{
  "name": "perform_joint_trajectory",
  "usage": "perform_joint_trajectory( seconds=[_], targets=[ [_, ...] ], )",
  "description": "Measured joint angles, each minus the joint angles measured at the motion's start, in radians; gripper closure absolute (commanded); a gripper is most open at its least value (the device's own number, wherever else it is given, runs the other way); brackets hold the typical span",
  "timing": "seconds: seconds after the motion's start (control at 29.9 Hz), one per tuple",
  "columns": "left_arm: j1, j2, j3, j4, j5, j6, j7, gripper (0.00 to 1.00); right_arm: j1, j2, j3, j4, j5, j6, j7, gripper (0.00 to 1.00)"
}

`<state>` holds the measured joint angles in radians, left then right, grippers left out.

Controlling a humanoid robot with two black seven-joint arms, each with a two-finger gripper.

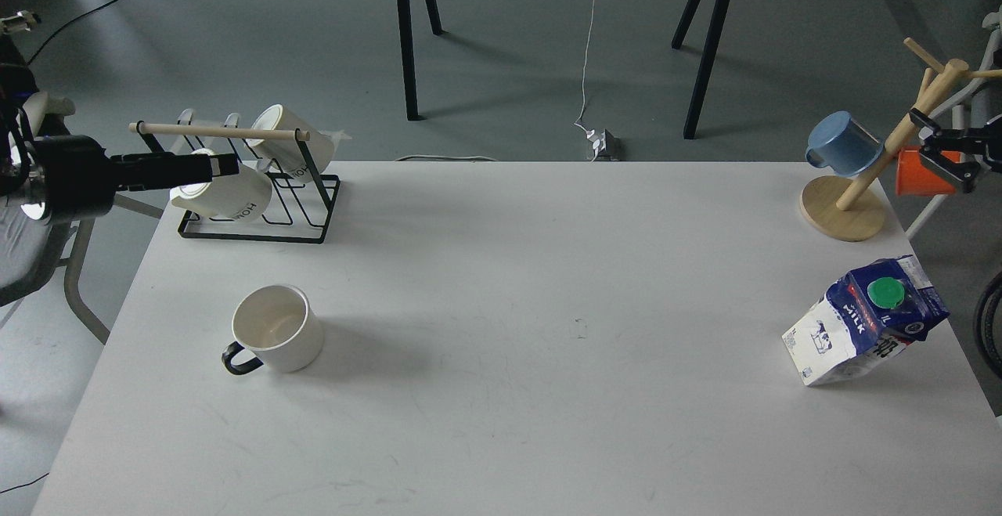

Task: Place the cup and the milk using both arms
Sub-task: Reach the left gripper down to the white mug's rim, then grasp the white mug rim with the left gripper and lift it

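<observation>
A white cup (278, 328) with a black handle stands upright on the white table (501, 422), front left. A blue and white milk carton (865, 324) with a green cap stands tilted near the table's right edge. My left gripper (227, 162) reaches in level from the left, in front of the rack's nearer mug, well behind the cup. I see it edge-on as one dark bar. My right gripper (933, 144) is at the right edge beside the mug tree, above and behind the carton. Its jaws look apart and empty.
A black wire rack (258, 222) with a wooden bar holds two white mugs at the back left. A wooden mug tree (845, 211) with a blue cup (841, 144) stands at the back right. An orange cup (924, 175) hangs on the tree's right side. A chair stands left of the table.
</observation>
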<state>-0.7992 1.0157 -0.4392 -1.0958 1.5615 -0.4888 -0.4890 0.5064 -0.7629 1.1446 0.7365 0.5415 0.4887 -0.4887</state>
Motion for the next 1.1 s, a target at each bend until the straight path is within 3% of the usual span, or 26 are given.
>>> perform_joint_trajectory(
  seconds=[0.23, 0.97, 1.1],
  targets=[
    [0.096, -0.114, -0.001, 0.003, 0.256, 0.0, 0.0, 0.0, -0.014, -0.001, 0.001, -0.001, 0.0, 0.0, 0.0, 0.04],
    [0.204, -0.224, -0.001, 0.112, 0.276, 0.0, 0.0, 0.01, -0.033, -0.008, 0.001, 0.001, -0.001, 0.0, 0.0, 0.04],
    [0.213, -0.236, 0.0, 0.128, 0.277, 0.0, 0.0, 0.05, -0.043, -0.008, 0.001, 0.003, 0.0, 0.0, 0.0, 0.04]
  ],
)
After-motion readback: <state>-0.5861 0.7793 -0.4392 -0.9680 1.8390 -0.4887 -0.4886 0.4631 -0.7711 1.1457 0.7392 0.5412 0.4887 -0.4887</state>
